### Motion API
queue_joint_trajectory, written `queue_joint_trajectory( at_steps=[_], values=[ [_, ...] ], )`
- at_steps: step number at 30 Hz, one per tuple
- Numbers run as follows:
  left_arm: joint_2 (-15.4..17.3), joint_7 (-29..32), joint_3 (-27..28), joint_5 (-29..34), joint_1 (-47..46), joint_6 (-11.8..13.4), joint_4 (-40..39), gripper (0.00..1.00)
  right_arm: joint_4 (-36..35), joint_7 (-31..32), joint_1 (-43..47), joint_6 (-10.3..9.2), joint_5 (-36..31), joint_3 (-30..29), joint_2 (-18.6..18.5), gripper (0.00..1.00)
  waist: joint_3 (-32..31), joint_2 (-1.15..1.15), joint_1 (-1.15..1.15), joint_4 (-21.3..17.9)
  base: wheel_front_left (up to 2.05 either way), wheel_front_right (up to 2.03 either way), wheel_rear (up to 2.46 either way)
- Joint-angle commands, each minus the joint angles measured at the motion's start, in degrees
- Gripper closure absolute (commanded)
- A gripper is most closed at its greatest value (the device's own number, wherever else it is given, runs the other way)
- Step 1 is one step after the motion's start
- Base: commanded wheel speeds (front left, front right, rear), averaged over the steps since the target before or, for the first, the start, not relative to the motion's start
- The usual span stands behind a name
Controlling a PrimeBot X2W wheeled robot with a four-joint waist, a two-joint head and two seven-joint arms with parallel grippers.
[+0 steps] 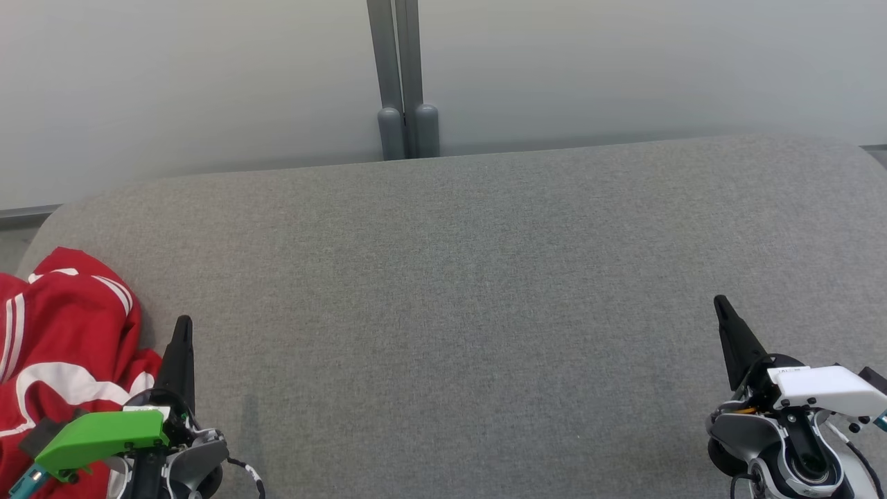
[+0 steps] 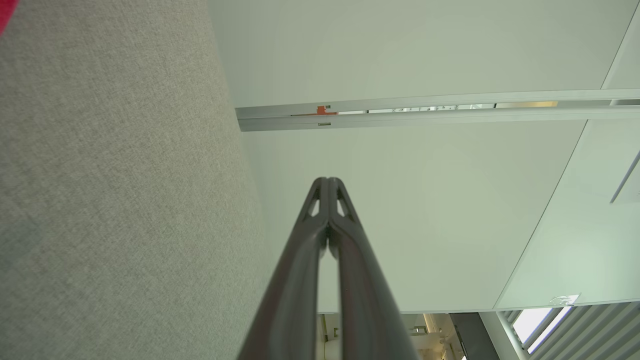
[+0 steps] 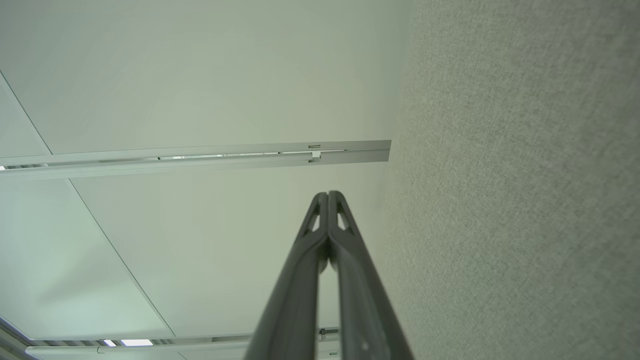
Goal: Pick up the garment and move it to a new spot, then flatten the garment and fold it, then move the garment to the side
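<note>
Garment count: one garment (image 1: 62,333), red with white stripes and bands.
Garment position: it lay crumpled at the far left edge of the grey padded surface (image 1: 457,291), partly cut off by the head view's left edge. A sliver of red (image 2: 6,12) showed in the top left corner of the left wrist view.
Gripper count: two, one at each lower corner of the head view.
Surface: one broad cushion of grey woven fabric with rounded far corners, lying smooth.
Room: a pale wall panel (image 1: 624,62) stood behind the surface. Two slim grey uprights (image 1: 402,76) ran down it side by side, each ending in a rounded foot. The wrist views showed pale panels joined by metal rails.
Left gripper (image 1: 183,326): its two dark fingers (image 2: 350,260) were pressed together to the tips. It sat just beside the garment's right edge, over grey fabric; whether it touched the cloth could not be told. A green cover (image 1: 104,436) sat on its wrist.
Right gripper (image 1: 721,303): its fingers (image 3: 350,270) were likewise closed tip to tip, well apart from the garment, over the cushion. A white cover (image 1: 824,388) sat on its wrist.
</note>
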Motion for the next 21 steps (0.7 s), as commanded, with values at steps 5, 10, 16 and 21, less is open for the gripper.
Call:
queue_joint_trajectory(
  at_steps=[5, 10, 16, 21],
  values=[
    [0.5, 0.1, 0.2, 0.5, -0.8, -0.2, 0.0, 1.0, 0.1, 0.0, -0.6, 0.11, -0.1, 0.0, 0.0, 1.0, 0.0, 0.0, 0.0, 0.0, 0.0, 0.0, 0.0],
    [0.5, 0.1, 0.2, 0.5, -0.8, -0.2, 0.0, 1.0, 0.1, 0.0, -0.6, 0.11, -0.1, 0.0, 0.0, 1.0, 0.0, 0.0, 0.0, 0.0, 0.0, 0.0, 0.0],
    [0.0, 0.0, 0.0, 0.0, 0.0, 0.0, 0.0, 0.0, 0.0, 0.0, 0.0, 0.0, 0.0, 0.0, 0.0, 0.0, 0.0, 0.0, 0.0, 0.0, 0.0, 0.0, 0.0],
    [-0.5, -0.4, -0.5, 0.0, 1.4, 0.2, 1.5, 0.0, 1.4, -0.4, 1.5, -0.01, 0.0, 0.3, 0.5, 0.0, 0.0, 0.0, 0.0, 0.0, 0.0, 0.0, 0.0]
  ],
)
